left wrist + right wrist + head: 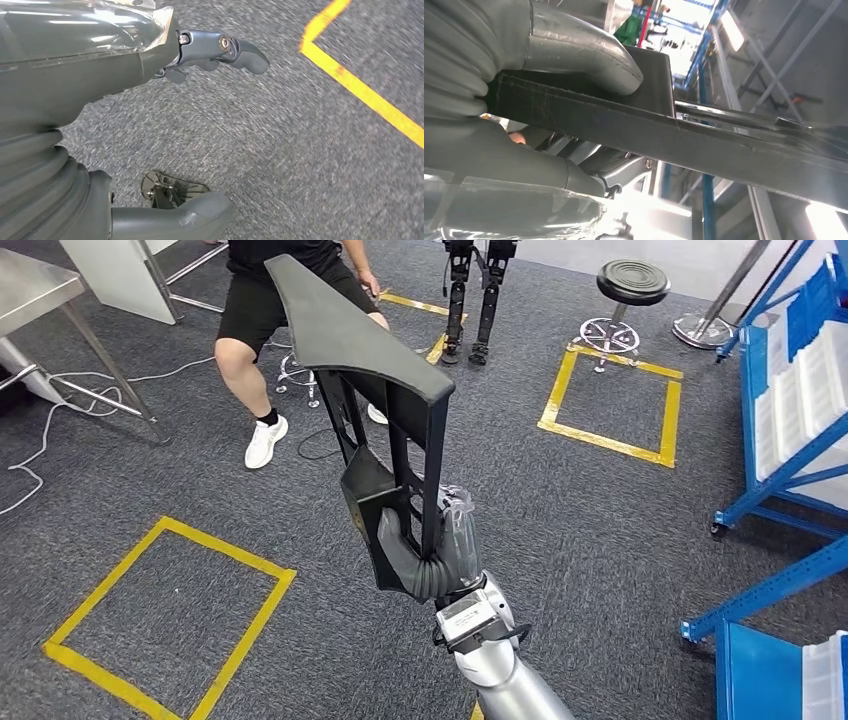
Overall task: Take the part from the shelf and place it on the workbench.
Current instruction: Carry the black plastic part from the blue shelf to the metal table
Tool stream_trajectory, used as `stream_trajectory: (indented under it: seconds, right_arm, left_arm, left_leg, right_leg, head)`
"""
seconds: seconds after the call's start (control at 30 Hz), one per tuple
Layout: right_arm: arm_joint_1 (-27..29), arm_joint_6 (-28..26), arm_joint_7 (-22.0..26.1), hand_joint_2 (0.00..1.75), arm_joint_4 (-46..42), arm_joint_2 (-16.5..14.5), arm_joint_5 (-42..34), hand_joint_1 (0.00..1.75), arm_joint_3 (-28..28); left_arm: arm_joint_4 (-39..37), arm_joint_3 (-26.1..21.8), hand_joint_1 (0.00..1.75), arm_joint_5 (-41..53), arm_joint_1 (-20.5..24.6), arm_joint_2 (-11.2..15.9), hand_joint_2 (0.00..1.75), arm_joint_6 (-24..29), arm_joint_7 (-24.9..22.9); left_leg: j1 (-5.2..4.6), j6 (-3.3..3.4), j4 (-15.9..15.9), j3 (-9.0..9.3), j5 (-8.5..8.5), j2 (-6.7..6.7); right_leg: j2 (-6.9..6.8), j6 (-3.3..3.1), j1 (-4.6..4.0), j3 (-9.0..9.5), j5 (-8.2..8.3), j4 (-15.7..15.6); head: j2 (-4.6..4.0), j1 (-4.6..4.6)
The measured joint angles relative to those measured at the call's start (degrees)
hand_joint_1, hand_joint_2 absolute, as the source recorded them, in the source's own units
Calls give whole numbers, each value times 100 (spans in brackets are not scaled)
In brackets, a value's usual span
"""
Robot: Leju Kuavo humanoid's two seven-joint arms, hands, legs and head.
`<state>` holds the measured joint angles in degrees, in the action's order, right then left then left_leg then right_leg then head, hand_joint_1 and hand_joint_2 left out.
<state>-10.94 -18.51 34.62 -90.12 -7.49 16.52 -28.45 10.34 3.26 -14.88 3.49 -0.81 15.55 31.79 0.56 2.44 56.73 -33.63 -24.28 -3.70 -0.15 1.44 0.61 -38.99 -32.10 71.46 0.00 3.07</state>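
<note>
The right hand [432, 552] grips the one long black plastic frame-like part [370, 370] by its lower struts, holding it upright above the grey carpet [560, 500]. It looks stiff and fairly light but top-heavy, so a low grasp may let it swing. The left hand [125, 55] hangs empty, fingers apart. Two yellow tape squares [165, 615] mark the floor; blue shelving [790, 440] stands nearby.
</note>
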Motion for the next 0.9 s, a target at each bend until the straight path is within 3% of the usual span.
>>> stream_trajectory:
  seconds: [0.07, 0.1, 0.17, 0.23, 0.3, 0.37, 0.43, 0.47, 0.5, 0.53, 0.6, 0.63, 0.67, 0.73, 0.8, 0.87, 0.9]
  right_arm:
    - [-1, 8, 16, 175, 0, -2, 0, 175, 16]
    - [-2, 17, 21, 175, -1, -2, 1, 175, 26]
    - [-5, 43, 29, 175, -2, -5, 2, 175, 41]
    - [-23, 71, 44, 175, -2, -20, 10, 175, 46]
    - [-53, 99, 69, 175, -2, -48, 39, 175, 44]
    - [-67, 115, 87, 175, 4, -71, 74, 175, 38]
    - [-67, 119, 92, 175, 26, -80, 89, 175, 31]
    - [-69, 119, 92, 175, 40, -81, 89, 175, 26]
    - [-74, 120, 92, 175, 52, -83, 89, 175, 21]
    - [-85, 120, 92, 175, 62, -84, 88, 175, 13]
    - [-118, 120, 96, 175, 76, -84, 86, 175, -5]
    - [-134, 120, 100, 175, 84, -83, 82, 175, -16]
    - [-147, 121, 108, 175, 93, -81, 73, 175, -30]
    - [-166, 123, 122, 175, 118, -82, 43, 175, -58]
    - [-194, 124, 133, 175, 136, -80, 10, 175, -79]
    - [-216, 122, 143, 175, 150, -59, -9, 175, -86]
    - [-218, 120, 146, 175, 162, -43, -12, 175, -89]
  left_arm:
    - [0, -2, 0, -1, -2, 0, 175, -14, 12]
    - [0, -5, 0, -2, -2, 3, 175, -34, 26]
    - [0, -15, 0, -3, -13, 17, 175, -99, 59]
    - [-1, -20, 0, 3, -36, 37, 175, -161, 75]
    - [-2, -22, 0, 18, -36, 48, 175, -190, 74]
    - [-1, -35, 0, 19, -9, 51, 175, -189, 60]
    - [-1, -57, 0, 1, 0, 53, 175, -170, 37]
    - [-2, -68, 0, -5, -10, 51, 175, -153, 26]
    - [-2, -79, 0, -12, -21, 51, 175, -135, 17]
    - [-2, -88, 0, -17, -30, 54, 175, -119, 11]
    - [-1, -97, 0, -17, -25, 62, 175, -103, 2]
    - [0, -99, 0, -17, -16, 64, 175, -100, -3]
    - [0, -101, 0, -18, -10, 66, 175, -97, -8]
    - [0, -108, 0, -22, -17, 70, 175, -96, -12]
    - [1, -114, 0, -26, -29, 67, 175, -103, -7]
    - [2, -120, 0, -26, -12, 60, 175, -113, 0]
    - [2, -124, 0, -23, 1, 59, 175, -117, 1]
  left_leg:
    - [-4, -35, 29, 1, -19, -163]
    - [-11, -65, 50, -14, -31, -228]
    - [-8, -138, 73, -58, -41, -323]
    - [24, -208, 75, -90, -41, -361]
    - [26, -265, 316, -201, -195, -125]
    - [20, -305, 996, -525, -553, 212]
    - [27, -330, 1663, -869, -805, 329]
    - [29, -332, 1743, -917, -785, 348]
    - [29, -324, 1573, -834, -656, 371]
    - [26, -305, 1206, -640, -463, 435]
    - [-10, -240, 417, -218, -165, 672]
    - [-32, -208, 202, -107, -107, 748]
    - [-54, -178, 125, -78, -102, 765]
    - [-51, -113, 94, -77, -75, 630]
    - [-20, -40, 26, -28, -27, 512]
    - [0, 6, -7, -1, 1, 383]
    - [4, 19, -7, -4, 4, 305]
  right_leg:
    - [181, 95, 52, 336, 370, -817]
    - [261, 96, 72, 468, 491, -1118]
    - [329, 26, 69, 553, 565, -1318]
    - [232, -60, 68, 573, 588, -1336]
    - [122, -143, 85, 596, 596, -1362]
    - [-12, -204, 66, 614, 576, -1369]
    - [-159, -231, 37, 620, 556, -1368]
    - [-227, -239, 28, 622, 549, -1368]
    - [-291, -243, 21, 628, 542, -1367]
    - [-349, -243, 15, 638, 533, -1367]
    - [-452, -219, -22, 661, 508, -1366]
    - [-496, -198, -41, 670, 495, -1365]
    - [-544, -174, -57, 679, 485, -1368]
    - [-624, -121, -68, 693, 464, -1376]
    - [-454, -86, -64, 641, 355, -1207]
    - [-148, -114, -41, 364, 72, -587]
    - [-63, -131, -32, 154, -84, -170]
  head:
    - [1, 0]
    - [1, 0]
    - [1, -3]
    - [1, -3]
    - [0, -16]
    - [0, -31]
    - [0, -32]
    - [0, -32]
    - [0, -32]
    - [1, -32]
    - [1, -30]
    - [1, -29]
    - [0, -26]
    - [1, -25]
    - [1, -20]
    - [1, -11]
    - [1, -9]
